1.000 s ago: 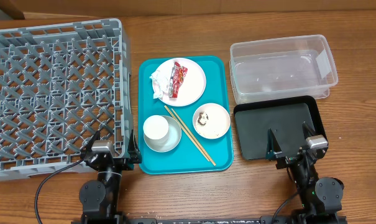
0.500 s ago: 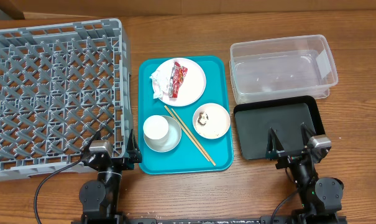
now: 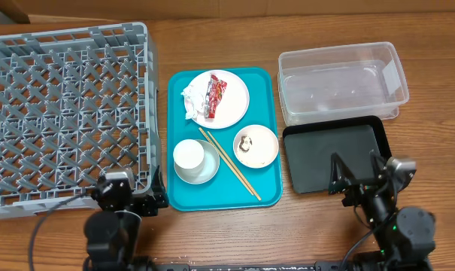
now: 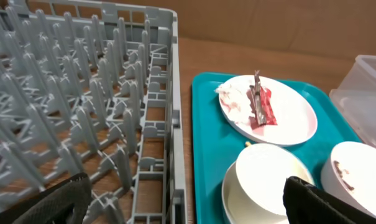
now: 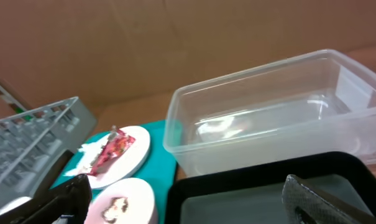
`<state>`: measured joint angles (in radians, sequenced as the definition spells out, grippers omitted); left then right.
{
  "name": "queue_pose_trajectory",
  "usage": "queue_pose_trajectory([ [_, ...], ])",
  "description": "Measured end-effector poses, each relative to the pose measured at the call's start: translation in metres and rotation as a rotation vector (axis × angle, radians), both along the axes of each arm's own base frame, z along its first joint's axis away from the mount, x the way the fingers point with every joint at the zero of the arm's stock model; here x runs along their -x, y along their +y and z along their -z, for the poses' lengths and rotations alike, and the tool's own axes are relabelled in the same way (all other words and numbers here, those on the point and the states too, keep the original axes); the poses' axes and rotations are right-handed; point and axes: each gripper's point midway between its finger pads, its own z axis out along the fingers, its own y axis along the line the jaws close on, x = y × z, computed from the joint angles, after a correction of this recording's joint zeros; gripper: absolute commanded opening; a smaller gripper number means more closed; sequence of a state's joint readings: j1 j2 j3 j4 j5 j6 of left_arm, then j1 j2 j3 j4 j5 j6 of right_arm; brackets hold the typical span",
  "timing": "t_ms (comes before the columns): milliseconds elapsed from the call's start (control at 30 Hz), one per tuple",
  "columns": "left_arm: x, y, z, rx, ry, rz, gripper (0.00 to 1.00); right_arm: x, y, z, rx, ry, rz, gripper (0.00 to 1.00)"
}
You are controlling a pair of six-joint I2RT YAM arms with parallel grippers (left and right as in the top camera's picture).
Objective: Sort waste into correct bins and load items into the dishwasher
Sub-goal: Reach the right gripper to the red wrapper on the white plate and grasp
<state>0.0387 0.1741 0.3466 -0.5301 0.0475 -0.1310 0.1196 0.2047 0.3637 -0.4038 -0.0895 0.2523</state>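
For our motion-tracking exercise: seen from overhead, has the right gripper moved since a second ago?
Yes. The right gripper has risen a little and turned, staying over about the same spot at the black tray's near edge.

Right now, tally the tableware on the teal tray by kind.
Plate: 1
Bowls (pinkish bowl, grey bowl): 2
Cup: 1
Chopsticks, pair: 1
Total: 5
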Motion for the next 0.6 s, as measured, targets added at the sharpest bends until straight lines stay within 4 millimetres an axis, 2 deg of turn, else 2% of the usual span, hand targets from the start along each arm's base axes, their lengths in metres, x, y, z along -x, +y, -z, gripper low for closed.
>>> queue_pose_trajectory([
  [100,0.001,0.0,-0.007,-0.003,0.106,0.003,1.0,-0.006,0.006,-0.012,-0.005,0.087,-0.026,1.0],
  [367,0.002,0.0,-0.006,0.016,0.491,0.002,1.0,-0.025,0.014,-0.013,0.018,0.415,-0.056,1.0],
  [600,0.006,-0.003,0.0,0.036,0.691,0.016,1.0,-0.044,0.028,-0.008,-0.004,0.521,-0.119,1.0],
])
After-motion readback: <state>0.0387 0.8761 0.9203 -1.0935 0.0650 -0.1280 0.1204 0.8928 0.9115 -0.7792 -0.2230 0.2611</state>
